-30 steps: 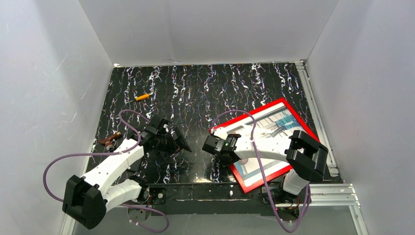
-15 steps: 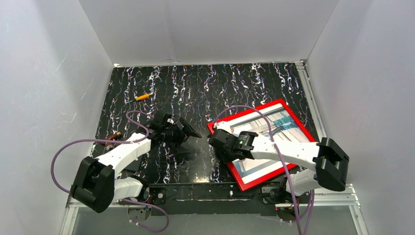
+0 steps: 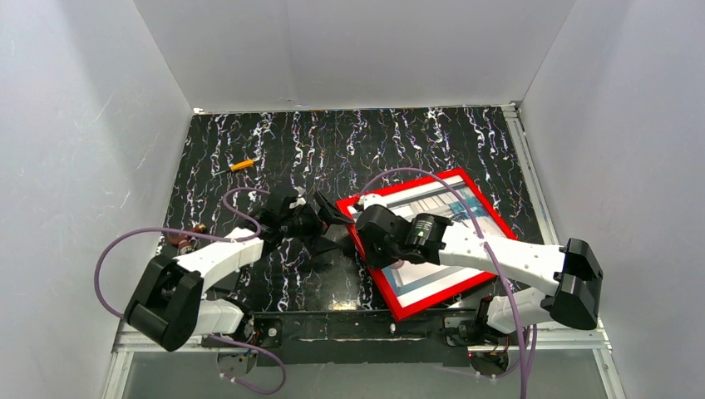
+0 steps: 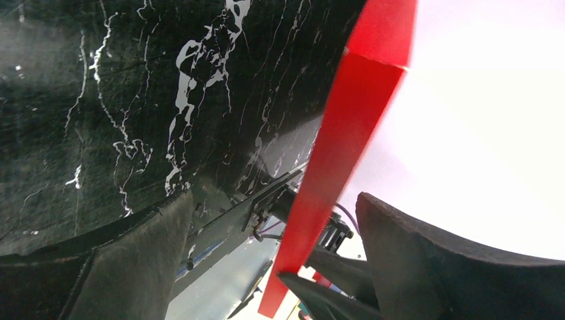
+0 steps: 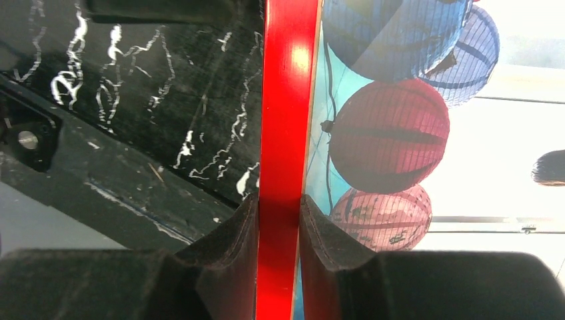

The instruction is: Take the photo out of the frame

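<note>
Anchorage, seemingly: the left rim of the thin bright red rectangular frame is pinched by the right gripper; the left gripper is held wide astride it.

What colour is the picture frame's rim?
Bright red; the frame shows clearest in the right wrist view.

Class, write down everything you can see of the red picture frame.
The frame is a thin, glossy, bright red rectangle, plastic or lacquered by its shine. It sits at an angle on the right half of the black marbled table, with the photo inside it. The right gripper is shut on its left rail, pads pressed to either side. The left gripper stands open around the same rail nearer the far corner, its fingers clear of the red.
</note>
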Controlling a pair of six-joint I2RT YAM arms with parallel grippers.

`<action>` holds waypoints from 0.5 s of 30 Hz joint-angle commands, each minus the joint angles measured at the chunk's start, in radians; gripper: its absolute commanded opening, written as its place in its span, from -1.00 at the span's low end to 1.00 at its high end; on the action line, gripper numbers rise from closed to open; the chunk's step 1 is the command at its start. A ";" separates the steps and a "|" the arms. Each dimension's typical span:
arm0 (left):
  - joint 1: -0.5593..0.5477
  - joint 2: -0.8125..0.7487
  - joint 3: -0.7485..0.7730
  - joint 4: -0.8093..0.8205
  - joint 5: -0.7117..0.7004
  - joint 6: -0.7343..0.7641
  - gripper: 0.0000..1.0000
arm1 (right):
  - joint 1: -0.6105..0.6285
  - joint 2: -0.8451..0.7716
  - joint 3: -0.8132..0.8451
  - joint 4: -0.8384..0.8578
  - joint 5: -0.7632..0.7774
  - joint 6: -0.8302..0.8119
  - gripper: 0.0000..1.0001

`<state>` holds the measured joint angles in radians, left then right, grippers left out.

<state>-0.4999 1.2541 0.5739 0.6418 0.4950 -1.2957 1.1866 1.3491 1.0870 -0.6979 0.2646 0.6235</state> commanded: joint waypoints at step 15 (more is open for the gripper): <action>-0.031 0.026 0.034 0.064 -0.006 -0.067 0.00 | 0.000 0.014 0.131 0.108 -0.072 -0.030 -0.97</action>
<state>-0.5270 1.3331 0.5800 0.7719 0.5011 -1.3594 1.1847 1.3838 1.1446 -0.6823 0.2207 0.6170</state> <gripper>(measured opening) 0.534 0.315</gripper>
